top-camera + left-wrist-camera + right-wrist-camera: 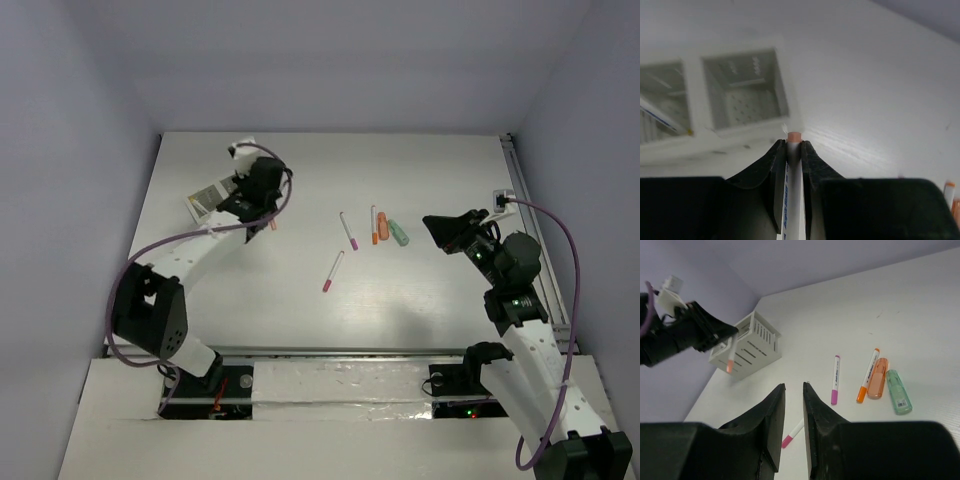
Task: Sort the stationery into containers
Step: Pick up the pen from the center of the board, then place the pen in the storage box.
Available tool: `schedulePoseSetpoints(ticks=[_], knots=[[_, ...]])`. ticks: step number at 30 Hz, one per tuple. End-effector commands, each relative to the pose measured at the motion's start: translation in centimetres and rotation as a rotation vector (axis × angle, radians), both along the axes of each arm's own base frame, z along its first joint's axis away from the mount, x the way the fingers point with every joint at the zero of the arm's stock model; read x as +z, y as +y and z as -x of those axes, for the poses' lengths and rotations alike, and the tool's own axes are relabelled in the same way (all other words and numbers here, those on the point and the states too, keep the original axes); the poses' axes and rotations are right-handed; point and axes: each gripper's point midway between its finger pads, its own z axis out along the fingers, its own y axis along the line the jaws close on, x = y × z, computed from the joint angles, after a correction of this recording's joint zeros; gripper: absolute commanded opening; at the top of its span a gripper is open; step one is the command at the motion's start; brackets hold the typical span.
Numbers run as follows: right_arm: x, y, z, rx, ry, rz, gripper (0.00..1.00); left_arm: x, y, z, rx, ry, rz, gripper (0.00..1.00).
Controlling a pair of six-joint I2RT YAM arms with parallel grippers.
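Observation:
My left gripper (794,146) is shut on a thin white pen (793,190) with a salmon-orange end, held just in front of the white two-compartment organiser (695,100). The organiser's right compartment looks empty; the left one holds a white pen (662,119). In the top view the left gripper (264,212) hovers by the organiser (210,199). My right gripper (794,387) is slightly open and empty, above the table. On the table lie a magenta-ended pen (835,380), an orange-ended pen (868,376), a stubby orange marker (878,378), a mint-green marker (899,391) and a pink-ended pen (792,433).
The loose stationery lies mid-table in the top view: the magenta pen (347,230), pink pen (333,271) and markers (390,228). A rail runs along the right table edge. Purple cables trail from both arms.

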Motion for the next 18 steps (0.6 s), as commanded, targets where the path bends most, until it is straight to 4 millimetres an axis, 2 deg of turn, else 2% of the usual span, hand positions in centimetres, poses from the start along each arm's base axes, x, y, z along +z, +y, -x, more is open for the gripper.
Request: schedulePoseSetpoints(ticks=[1, 3, 4, 6, 7, 12, 18], knots=[[1.6, -0.1, 0.1, -0.005, -0.069, -0.004, 0.27, 7.2, 6.9, -0.9, 0.124, -0.085, -0.059, 0.0], [1.8, 0.0, 0.2, 0.001, -0.073, -0.006, 0.27, 9.8, 9.8, -1.4, 0.189, -0.118, -0.085, 0.0], [1.8, -0.1, 0.3, 0.001, -0.074, -0.006, 0.27, 10.7, 12.5, -1.5, 0.256, -0.125, -0.132, 0.0], [1.8, 0.0, 0.2, 0.001, -0.075, -0.007, 0.27, 12.3, 14.9, -1.7, 0.333, -0.158, -0.165, 0.0], [1.7, 0.0, 0.1, 0.001, -0.07, -0.007, 0.27, 12.8, 16.9, -1.5, 0.401, -0.169, -0.19, 0.0], [1.6, 0.1, 0.2, 0.007, -0.07, -0.008, 0.27, 13.3, 20.0, -1.5, 0.533, -0.233, -0.261, 0.0], [1.6, 0.2, 0.2, 0.017, -0.067, -0.011, 0.27, 11.0, 21.4, -1.5, 0.602, -0.213, -0.371, 0.0]])
